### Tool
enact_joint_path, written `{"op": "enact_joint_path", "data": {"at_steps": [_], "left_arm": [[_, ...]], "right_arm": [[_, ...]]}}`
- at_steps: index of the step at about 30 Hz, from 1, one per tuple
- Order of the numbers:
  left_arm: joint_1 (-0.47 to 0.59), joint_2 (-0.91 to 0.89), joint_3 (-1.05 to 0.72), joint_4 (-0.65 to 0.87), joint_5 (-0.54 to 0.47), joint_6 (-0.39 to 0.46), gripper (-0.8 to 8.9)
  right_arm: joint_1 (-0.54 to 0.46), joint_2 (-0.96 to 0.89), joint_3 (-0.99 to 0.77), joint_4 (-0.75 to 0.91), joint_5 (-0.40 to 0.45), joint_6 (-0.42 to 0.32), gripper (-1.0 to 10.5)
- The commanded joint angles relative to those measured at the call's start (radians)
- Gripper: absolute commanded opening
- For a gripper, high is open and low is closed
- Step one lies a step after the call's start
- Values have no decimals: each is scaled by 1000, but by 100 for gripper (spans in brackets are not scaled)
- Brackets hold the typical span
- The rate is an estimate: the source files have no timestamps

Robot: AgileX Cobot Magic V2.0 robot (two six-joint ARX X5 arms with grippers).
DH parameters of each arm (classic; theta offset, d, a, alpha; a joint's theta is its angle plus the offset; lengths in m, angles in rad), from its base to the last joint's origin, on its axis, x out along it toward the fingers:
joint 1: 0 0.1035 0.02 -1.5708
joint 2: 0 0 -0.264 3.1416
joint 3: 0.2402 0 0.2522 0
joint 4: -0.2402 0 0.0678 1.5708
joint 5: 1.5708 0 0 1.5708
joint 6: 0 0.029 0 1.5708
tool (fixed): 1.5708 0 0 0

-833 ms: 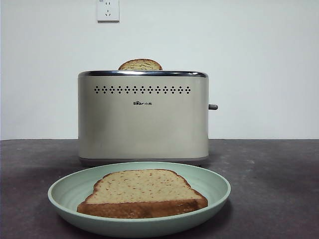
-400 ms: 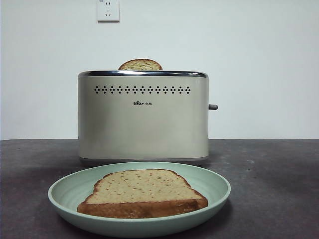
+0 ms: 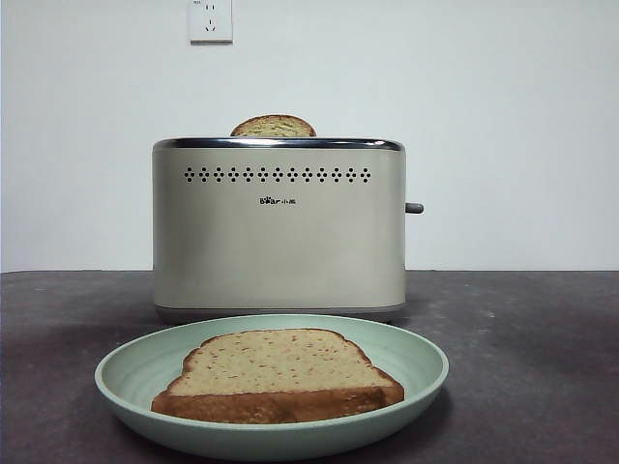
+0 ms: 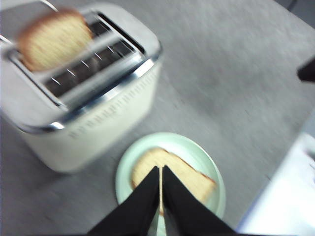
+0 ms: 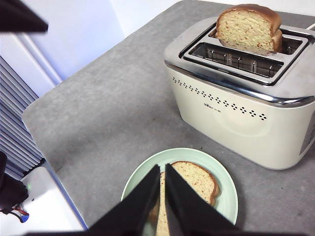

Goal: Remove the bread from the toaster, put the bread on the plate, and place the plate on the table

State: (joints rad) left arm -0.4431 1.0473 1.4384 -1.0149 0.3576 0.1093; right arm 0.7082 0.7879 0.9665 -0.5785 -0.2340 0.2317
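The bread (image 3: 280, 372) lies flat in the mint-green plate (image 3: 126, 372), which rests on the table (image 3: 522, 367) in front of the cream toaster (image 3: 279, 242). A second slice (image 3: 273, 127) pokes its crust out of the toaster's far slot. No arm shows in the front view. My left gripper (image 4: 161, 169) hangs shut and empty high above the bread (image 4: 192, 177) and plate (image 4: 197, 147); its picture is blurred. My right gripper (image 5: 162, 169) is also shut and empty, high over the plate (image 5: 224, 196) and bread (image 5: 197, 182).
The toaster's grey lever (image 3: 414, 208) sticks out on its right side. A wall socket (image 3: 210, 19) sits on the white wall behind. The table's edge and a white surface (image 5: 34, 206) lie to the left of the plate in the right wrist view.
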Motion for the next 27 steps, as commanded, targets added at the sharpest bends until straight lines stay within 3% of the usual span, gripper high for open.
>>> {"op": "enact_joint_path", "data": {"at_steps": [1, 9, 14, 22, 27], "left_arm": [[47, -56, 1, 81, 2, 36, 8], [289, -335, -308, 499, 15, 32, 8], [389, -534, -572, 690, -53, 32, 8], [444, -745, -872, 724, -78, 27, 8], [450, -836, -1035, 757, -100, -23, 8]], "right_arm": [[10, 5, 14, 13, 3, -11, 4], [10, 6, 14, 13, 3, -11, 4], [10, 6, 14, 13, 3, -11, 4], [10, 6, 14, 13, 3, -11, 4], [9, 6, 14, 13, 3, -11, 4]]}}
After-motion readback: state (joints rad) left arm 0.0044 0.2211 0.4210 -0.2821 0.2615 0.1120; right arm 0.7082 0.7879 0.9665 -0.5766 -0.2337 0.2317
